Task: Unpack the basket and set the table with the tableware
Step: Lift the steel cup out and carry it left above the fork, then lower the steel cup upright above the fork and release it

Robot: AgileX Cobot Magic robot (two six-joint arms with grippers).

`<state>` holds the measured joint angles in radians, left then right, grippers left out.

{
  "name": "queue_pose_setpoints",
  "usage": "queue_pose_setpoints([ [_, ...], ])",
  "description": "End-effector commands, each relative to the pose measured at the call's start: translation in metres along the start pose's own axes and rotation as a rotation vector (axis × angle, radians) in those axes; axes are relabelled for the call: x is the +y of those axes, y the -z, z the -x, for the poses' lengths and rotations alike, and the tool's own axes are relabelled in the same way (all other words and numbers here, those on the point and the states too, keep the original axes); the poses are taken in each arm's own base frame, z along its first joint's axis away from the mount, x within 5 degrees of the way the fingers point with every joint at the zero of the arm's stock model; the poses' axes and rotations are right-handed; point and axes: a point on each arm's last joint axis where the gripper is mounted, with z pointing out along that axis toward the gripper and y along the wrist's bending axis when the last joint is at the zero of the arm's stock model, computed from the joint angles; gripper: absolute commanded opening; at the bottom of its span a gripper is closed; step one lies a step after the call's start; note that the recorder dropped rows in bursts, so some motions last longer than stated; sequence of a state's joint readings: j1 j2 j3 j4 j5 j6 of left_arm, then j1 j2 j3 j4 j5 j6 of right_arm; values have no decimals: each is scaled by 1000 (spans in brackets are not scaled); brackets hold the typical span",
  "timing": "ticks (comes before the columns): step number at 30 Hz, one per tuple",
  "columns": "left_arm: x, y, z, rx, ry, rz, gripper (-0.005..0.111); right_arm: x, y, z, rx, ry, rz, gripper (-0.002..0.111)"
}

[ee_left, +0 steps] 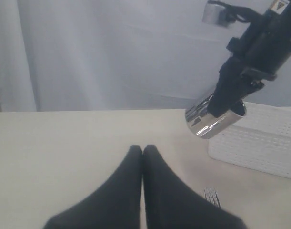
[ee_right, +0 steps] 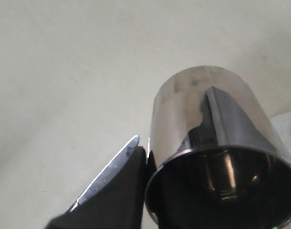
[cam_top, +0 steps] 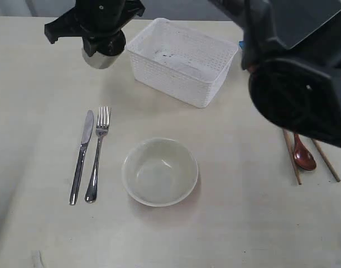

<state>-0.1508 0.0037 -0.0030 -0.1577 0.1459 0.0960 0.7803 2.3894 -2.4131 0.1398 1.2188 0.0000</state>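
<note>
My right gripper point(cam_top: 103, 43) reaches across to the far left and is shut on the wall of the shiny steel cup point(cam_top: 105, 59), one finger outside and one inside the rim. The cup point(ee_right: 207, 109) hangs tilted above the table, left of the white lattice basket point(cam_top: 181, 61). The left wrist view shows the same cup point(ee_left: 214, 119) held beside the basket point(ee_left: 259, 143). My left gripper point(ee_left: 143, 149) is shut on nothing, high over the table point(ee_left: 64, 157). A knife point(cam_top: 82, 156), fork point(cam_top: 97, 156) and pale bowl point(cam_top: 159, 171) lie on the table.
A reddish-brown spoon point(cam_top: 304, 156) lies between two chopsticks point(cam_top: 291, 157) at the right edge, partly hidden under the dark bulk of the right arm point(cam_top: 304, 95). The fork's tines point(ee_left: 211, 195) show just beside the left fingers.
</note>
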Motion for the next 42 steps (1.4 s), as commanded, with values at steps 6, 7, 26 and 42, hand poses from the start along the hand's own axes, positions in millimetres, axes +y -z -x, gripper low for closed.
queue_pose_setpoints([
  [6, 0, 0, 0, -7, -3, -1, 0, 7, -30, 5, -11, 48, -42, -1],
  [7, 0, 0, 0, -7, -3, -1, 0, 6, -31, 4, -9, 50, -48, -1],
  [26, 0, 0, 0, -7, -3, -1, 0, 9, -46, -4, 42, 127, -57, -1],
  [42, 0, 0, 0, -7, -3, -1, 0, 25, -29, -4, 64, 747, -120, -1],
])
